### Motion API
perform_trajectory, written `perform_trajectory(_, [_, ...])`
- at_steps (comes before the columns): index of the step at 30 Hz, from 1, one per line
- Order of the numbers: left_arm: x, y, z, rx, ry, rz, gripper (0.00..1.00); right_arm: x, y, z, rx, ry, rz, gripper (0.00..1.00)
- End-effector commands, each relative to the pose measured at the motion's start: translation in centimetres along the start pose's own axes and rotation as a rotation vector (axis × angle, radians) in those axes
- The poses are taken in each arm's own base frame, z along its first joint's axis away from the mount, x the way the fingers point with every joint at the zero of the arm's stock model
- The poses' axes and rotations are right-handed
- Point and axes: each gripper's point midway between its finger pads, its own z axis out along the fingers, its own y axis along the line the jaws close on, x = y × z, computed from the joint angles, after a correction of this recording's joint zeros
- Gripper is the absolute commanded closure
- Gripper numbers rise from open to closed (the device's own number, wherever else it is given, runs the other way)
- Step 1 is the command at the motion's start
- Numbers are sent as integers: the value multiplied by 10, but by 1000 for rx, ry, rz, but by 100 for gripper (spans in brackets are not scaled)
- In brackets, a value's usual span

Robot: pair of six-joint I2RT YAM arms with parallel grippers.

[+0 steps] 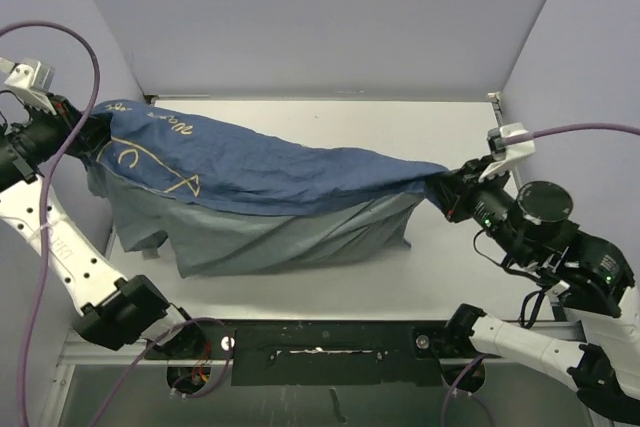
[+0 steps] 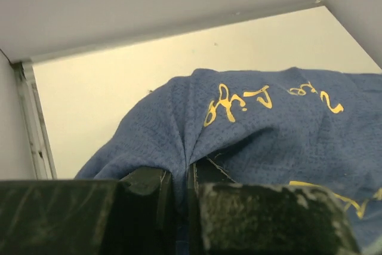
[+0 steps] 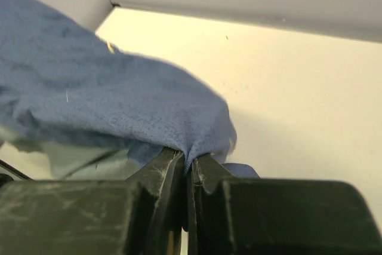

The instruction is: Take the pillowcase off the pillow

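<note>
Stretching over the counter [image 1: 450,277]: we see the pillowcase [image 1: 270,172] pulled taut from the counter's left side to its right side. Its upper edge is lifted off the counter and its lower folds rest on the counter's middle.
Pillowcase faces: the dark blue outer side lies on top, toward the counter's back. A lighter grey-blue layer hangs below it, toward the counter's front edge.
Embroidery: we find the yellow fish outline [image 1: 155,165] and the cursive lettering [image 1: 175,129] at the end over the counter's left side.
Inside the pillowcase: the cloth hides it, so we cannot tell what it holds.
Left gripper [image 2: 182,174]: it is above the counter's left edge. Its jaws are pinched together on a bunched fold of the pillowcase, near the lettering.
Right gripper [image 3: 190,162]: it is above the counter's right side. Its jaws are closed tight on the pillowcase's narrowed tip, with cloth squeezed between them.
Purple cable [image 1: 70,42]: it loops over the left arm, above the counter's left edge.
Walls [image 1: 320,17]: we see them pale and plain, rising at the counter's back and both sides.
</note>
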Motion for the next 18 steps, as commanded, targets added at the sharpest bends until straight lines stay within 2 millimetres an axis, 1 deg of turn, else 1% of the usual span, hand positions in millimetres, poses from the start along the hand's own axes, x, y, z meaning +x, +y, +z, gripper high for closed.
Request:
perform_trajectory(1, [-79, -72, -29, 83, -193, 229, 100, -65, 5, -11, 11, -143, 24, 100])
perform_trajectory(3, [-88, -73, -28, 101, -210, 204, 100, -79, 5, -5, 38, -161, 22, 100])
perform_trajectory(4, [-89, -69, -25, 107, -213, 179, 100, -84, 6, -1, 54, -164, 19, 100])
perform_trajectory(5, [-89, -61, -19, 104, -214, 156, 100, -86, 7, 6, 68, -158, 9, 100])
perform_trajectory(6, [-84, -51, -8, 101, -202, 125, 100, -85, 8, 16, 89, -144, -7, 100])
perform_trajectory(7, [-76, -43, 8, 86, -173, 101, 100, -80, 8, 31, 123, -116, -32, 100])
perform_trajectory(8, [-63, -30, 22, 51, -127, 84, 100, -75, 6, 43, 153, -97, -56, 100])
perform_trajectory(9, [-45, -24, 41, 34, -59, 73, 100, -67, 3, 60, 186, -61, -82, 100])
perform_trajectory(10, [-25, -25, 65, 41, 16, 79, 100, -58, -5, 77, 209, -20, -90, 100])
perform_trajectory(11, [-5, -20, 84, 31, 80, 79, 100, -45, -17, 98, 218, 39, -67, 100])
perform_trajectory(12, [12, -14, 101, 18, 127, 80, 100, -31, -34, 117, 215, 103, -3, 100])
perform_trajectory(14, [41, 5, 130, -11, 186, 57, 100, -1, -78, 152, 226, 196, 152, 100])
perform_trajectory(16, [65, 26, 158, -46, 238, 48, 100, 28, -115, 182, 261, 260, 223, 100])
perform_trajectory(17, [73, 37, 172, -67, 258, 61, 100, 39, -129, 196, 286, 289, 223, 100])
perform_trajectory(18, [79, 51, 184, -101, 280, 72, 100, 45, -140, 208, 310, 310, 211, 100])
